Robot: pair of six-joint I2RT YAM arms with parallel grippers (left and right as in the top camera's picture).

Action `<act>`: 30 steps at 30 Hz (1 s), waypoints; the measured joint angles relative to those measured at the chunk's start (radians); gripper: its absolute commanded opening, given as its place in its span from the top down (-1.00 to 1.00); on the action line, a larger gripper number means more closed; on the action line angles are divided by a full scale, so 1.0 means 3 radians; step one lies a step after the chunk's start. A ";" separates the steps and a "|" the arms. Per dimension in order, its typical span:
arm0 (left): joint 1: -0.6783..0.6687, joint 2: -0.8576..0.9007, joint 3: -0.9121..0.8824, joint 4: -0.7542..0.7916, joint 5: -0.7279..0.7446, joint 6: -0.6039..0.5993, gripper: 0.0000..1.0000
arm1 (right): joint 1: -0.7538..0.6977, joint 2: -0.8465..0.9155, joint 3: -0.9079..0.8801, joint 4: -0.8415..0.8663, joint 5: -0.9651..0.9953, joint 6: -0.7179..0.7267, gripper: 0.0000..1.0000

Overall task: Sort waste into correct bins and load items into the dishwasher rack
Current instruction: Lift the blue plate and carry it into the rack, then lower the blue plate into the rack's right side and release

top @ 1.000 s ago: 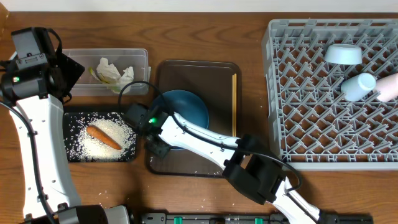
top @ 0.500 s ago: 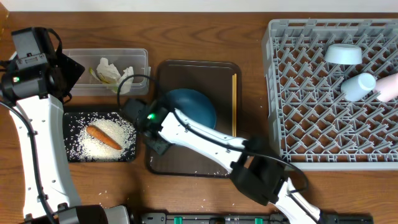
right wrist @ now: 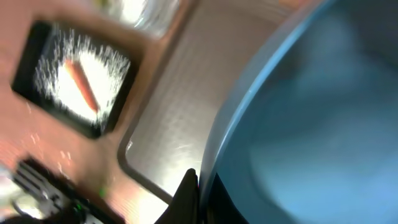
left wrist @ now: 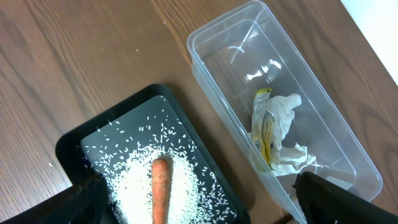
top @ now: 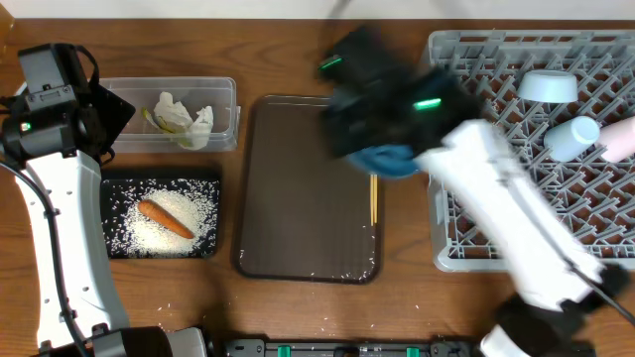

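You are holding the large blue plate [top: 389, 159] in the air over the middle of the surface, toward its far edge, between the brown tray [top: 298, 198] and the dishwasher rack [top: 516, 40] at the right end. Your right tool [right wrist: 198, 190] is pressing together on the plate's rim alone, and the overhead view of that arm is blurring. Your left tool [left wrist: 199, 193] is hanging spread wide and empty above the black tray [top: 114, 248] and the clear tub [top: 223, 89] at the left end.

You are trusting a wide plate to a thin edge pinch, so it is likely wanting to swing or slide out, dropping onto the chopsticks [top: 373, 203] below. If you came in low, you would be risking its edge catching the rack's near wall or pegs. If you went deep, you would be risking a knock against the light-blue bowl [top: 548, 86] and cup [top: 572, 137].
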 measured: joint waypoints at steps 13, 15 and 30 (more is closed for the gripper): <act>0.0000 0.0000 0.0000 0.0000 0.0000 0.0000 -0.96 | -0.1821 -0.0198 -0.0223 -0.0631 -0.1437 -0.0205 0.98; 0.0000 0.0000 0.0000 0.0000 0.0000 0.0000 -0.96 | -0.2047 -0.0198 -0.0306 -0.0704 -0.1757 -0.0376 0.99; 0.0000 0.0000 0.0000 -0.0001 0.0000 0.0000 -0.96 | -0.3517 -0.0212 -0.1455 -0.1087 -0.3259 -0.1920 0.98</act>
